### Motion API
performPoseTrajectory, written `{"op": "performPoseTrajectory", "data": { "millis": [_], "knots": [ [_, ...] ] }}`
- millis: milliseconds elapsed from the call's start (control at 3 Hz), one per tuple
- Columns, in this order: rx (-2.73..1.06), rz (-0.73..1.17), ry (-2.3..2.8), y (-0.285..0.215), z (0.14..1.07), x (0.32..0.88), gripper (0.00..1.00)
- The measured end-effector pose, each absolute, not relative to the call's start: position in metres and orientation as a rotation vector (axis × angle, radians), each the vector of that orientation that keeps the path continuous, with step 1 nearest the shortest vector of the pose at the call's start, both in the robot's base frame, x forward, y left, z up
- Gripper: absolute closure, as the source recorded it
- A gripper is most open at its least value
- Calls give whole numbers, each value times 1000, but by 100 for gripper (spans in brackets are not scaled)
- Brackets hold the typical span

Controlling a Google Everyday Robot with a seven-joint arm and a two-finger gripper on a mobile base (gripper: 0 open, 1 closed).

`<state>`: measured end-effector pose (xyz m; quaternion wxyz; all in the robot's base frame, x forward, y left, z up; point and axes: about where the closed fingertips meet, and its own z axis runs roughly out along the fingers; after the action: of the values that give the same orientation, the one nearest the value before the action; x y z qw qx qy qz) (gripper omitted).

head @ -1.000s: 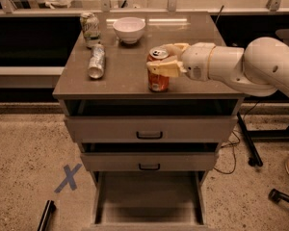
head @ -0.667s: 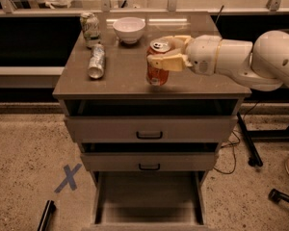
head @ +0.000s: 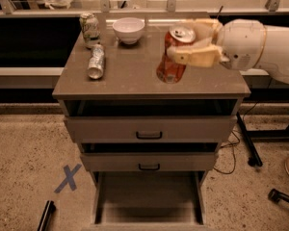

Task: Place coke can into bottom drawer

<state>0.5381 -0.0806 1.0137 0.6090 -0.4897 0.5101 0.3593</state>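
Observation:
The coke can point(head: 173, 57) is red-orange with a silver top and pull tab. It is tilted, held over the cabinet top at the right of centre. My gripper point(head: 195, 44) comes in from the right on a white arm and is shut on the can, with one cream finger point(head: 192, 57) across its front. The bottom drawer point(head: 147, 198) is pulled open at the foot of the cabinet, its flat inside bare. It lies below and in front of the can.
On the cabinet top point(head: 130, 76) a pale green-white can point(head: 89, 29) stands at the back left, a silver-white can point(head: 96, 61) lies on its side beside it, and a white bowl point(head: 128, 30) sits at the back. Two upper drawers with black handles point(head: 149, 135) are slightly open. A blue tape cross point(head: 67, 178) marks the floor.
The gripper has lifted the coke can off the cabinet top and tilted it. The arm has shifted slightly right and up.

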Motion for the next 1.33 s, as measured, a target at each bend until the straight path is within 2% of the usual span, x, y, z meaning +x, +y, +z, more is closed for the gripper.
{"op": "performPoseTrajectory", "data": {
  "millis": [333, 667, 1000, 1333],
  "knots": [
    [-1170, 697, 1377, -138, 972, 502, 100],
    [-1172, 660, 1437, -156, 952, 496, 100],
    [-1195, 669, 1428, -147, 947, 499, 100],
    [-1114, 661, 1452, -135, 902, 495, 100]
  ]
}}
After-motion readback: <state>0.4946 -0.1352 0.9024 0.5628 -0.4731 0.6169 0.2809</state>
